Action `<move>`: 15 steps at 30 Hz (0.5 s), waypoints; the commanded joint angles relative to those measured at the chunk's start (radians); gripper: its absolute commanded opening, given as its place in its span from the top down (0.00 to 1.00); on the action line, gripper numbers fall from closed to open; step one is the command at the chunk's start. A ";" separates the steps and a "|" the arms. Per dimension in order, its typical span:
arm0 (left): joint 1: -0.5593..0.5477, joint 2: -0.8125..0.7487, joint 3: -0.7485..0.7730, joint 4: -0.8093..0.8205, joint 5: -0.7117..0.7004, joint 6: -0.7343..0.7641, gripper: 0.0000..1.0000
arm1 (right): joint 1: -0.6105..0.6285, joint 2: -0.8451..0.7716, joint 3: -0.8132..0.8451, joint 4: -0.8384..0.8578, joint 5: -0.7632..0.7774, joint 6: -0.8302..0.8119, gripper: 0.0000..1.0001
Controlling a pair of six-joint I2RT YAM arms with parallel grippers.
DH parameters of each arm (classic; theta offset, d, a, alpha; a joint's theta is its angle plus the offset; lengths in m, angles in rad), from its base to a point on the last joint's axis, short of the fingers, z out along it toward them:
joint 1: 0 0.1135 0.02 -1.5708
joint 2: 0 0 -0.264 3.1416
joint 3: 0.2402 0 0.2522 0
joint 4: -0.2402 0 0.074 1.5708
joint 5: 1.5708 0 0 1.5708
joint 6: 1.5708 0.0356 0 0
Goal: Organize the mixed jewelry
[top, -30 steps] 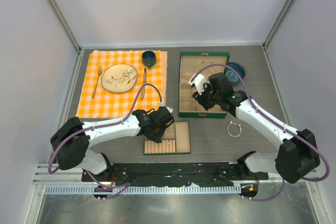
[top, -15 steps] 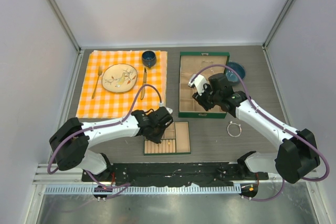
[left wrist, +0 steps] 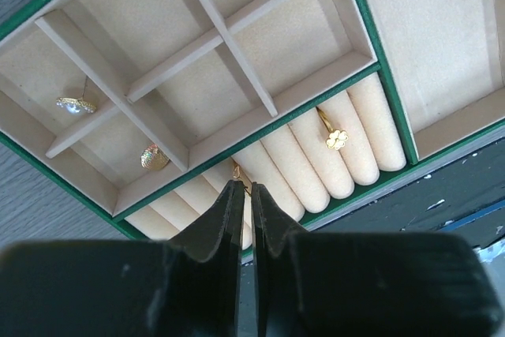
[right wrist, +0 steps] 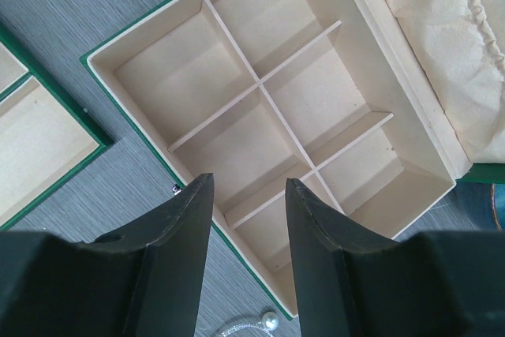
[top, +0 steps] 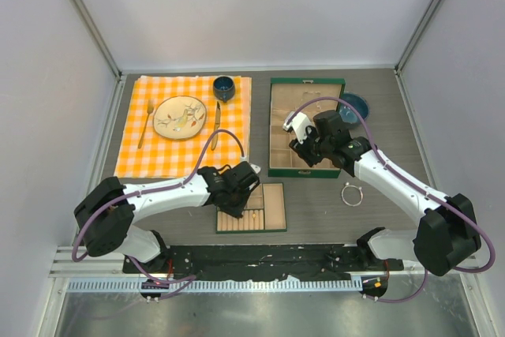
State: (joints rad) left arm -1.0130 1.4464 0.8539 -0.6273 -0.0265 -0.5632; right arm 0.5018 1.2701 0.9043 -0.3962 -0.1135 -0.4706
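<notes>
In the left wrist view my left gripper is shut on a small gold ring at the cream ring rolls of the small tan tray. A gold flower ring sits in the rolls. A gold piece and a pearl-tipped gold piece lie in the tray's compartments. My right gripper is open and empty above the green box's empty compartments. The thin silver bracelet loop lies on the table right of the box, and its pearl shows in the right wrist view. A tiny metal clasp is on the box edge.
An orange checked placemat at the back left holds a plate, fork, knife and a dark cup. A blue dish stands right of the box. A pale cloth pouch lies in the box.
My left gripper has barely moved over the small tray. The right arm has barely moved.
</notes>
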 commanded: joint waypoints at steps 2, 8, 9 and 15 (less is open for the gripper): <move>0.002 -0.017 -0.007 0.035 0.019 0.022 0.88 | -0.002 -0.017 0.001 0.042 0.009 -0.010 0.53; 0.004 -0.027 0.004 0.029 0.008 0.034 0.88 | -0.002 -0.020 -0.002 0.042 0.009 -0.010 0.52; 0.005 -0.029 0.007 0.028 0.005 0.037 0.89 | -0.002 -0.020 -0.004 0.043 0.011 -0.011 0.52; 0.027 -0.050 0.014 0.014 0.007 0.048 0.87 | -0.002 -0.018 -0.001 0.042 0.011 -0.011 0.52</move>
State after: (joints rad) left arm -1.0046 1.4425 0.8520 -0.6212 -0.0242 -0.5369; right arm 0.5018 1.2701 0.8989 -0.3958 -0.1131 -0.4728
